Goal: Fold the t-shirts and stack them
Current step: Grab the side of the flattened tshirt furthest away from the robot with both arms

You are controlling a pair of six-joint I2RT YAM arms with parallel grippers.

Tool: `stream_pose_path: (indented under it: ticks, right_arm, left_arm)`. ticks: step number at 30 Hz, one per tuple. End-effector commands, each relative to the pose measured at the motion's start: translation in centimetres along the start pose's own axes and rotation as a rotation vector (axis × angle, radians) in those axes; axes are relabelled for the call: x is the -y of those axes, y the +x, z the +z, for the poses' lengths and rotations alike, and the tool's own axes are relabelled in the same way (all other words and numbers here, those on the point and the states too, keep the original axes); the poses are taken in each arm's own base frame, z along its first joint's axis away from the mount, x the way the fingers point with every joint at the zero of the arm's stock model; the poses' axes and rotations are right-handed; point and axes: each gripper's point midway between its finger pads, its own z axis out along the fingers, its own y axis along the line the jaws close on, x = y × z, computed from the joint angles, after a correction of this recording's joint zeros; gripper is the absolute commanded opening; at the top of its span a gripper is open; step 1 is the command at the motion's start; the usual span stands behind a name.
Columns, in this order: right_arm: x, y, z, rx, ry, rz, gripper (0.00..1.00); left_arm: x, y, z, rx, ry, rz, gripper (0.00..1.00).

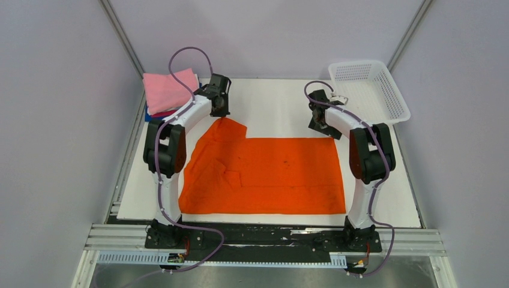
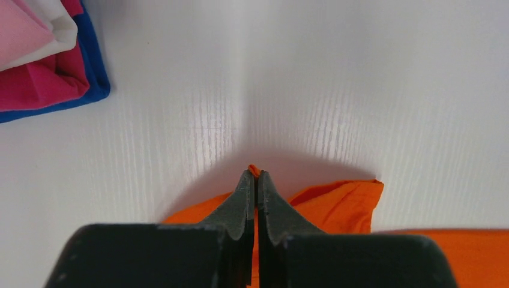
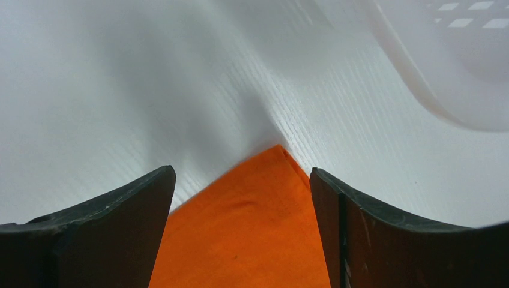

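"Where's the orange shirt [image 1: 270, 174] from here?"

"Spread flat in the middle of the table [image 1: 276, 99], long axis running 9 to 3 o'clock. Both arms are at its far edge, 1 at each corner, so the cloth lies toward 6 o'clock from either claw."

"Do they have it?"

"The left claw [image 2: 256, 177] does. Its fingers are pinched tight on the far-left corner, with a tip of orange poking out between them. The right claw [image 3: 243, 174] is spread wide, and the far-right corner sits between its 2 fingers, not gripped."

"So the right side is the one to watch?"

"I'd say so. It needs to close on that corner before both can draw the far edge toward 6 o'clock. Pull by 1 corner only and the fold would likely skew."

"And the finished ones?"

"The folded stack [image 1: 170, 90] sits at 10 o'clock, just beyond the left arm, which is the nearer one. It goes pink on top, then white, magenta, and blue at the bottom. The basket [image 1: 390, 96] at 2 o'clock shows only its own mesh, with no shirt in it that I can see."
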Motion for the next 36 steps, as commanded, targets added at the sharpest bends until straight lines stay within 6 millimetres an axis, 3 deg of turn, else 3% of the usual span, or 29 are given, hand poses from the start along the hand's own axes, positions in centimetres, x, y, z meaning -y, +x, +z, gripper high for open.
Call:
stream_pose_path:
  ticks: [1,8,17,24,31,36]
  right_arm:
    - [0.9,-0.5,0.7,-0.01,0.083,0.019,0.85]
    - [1.9,1.8,1.8,-0.059,0.133,0.001,0.78]
    - [3.6,3.3,1.2,-0.075,0.165,0.024,0.54]
    - [2.7,2.4,1.1,-0.058,0.131,0.045,0.28]
    - [1.6,1.6,0.0,-0.024,0.065,0.048,0.02]
    - [1.8,1.0,-1.9,0.03,0.021,0.036,0.0]
  left_arm:
    - [1.2,-2.2,-2.5,0.09,0.051,0.013,0.0]
    - [1.2,-1.0,-4.2,0.103,0.037,0.033,0.0]
    - [0.6,0.6,-7.0,0.129,0.006,0.04,0.0]
    - [0.5,2.8,-7.8,0.134,0.016,0.033,0.0]
    - [0.7,3.2,-9.1,0.152,0.025,0.037,0.0]
    - [0.6,3.4,-10.8,0.184,0.004,0.046,0.0]
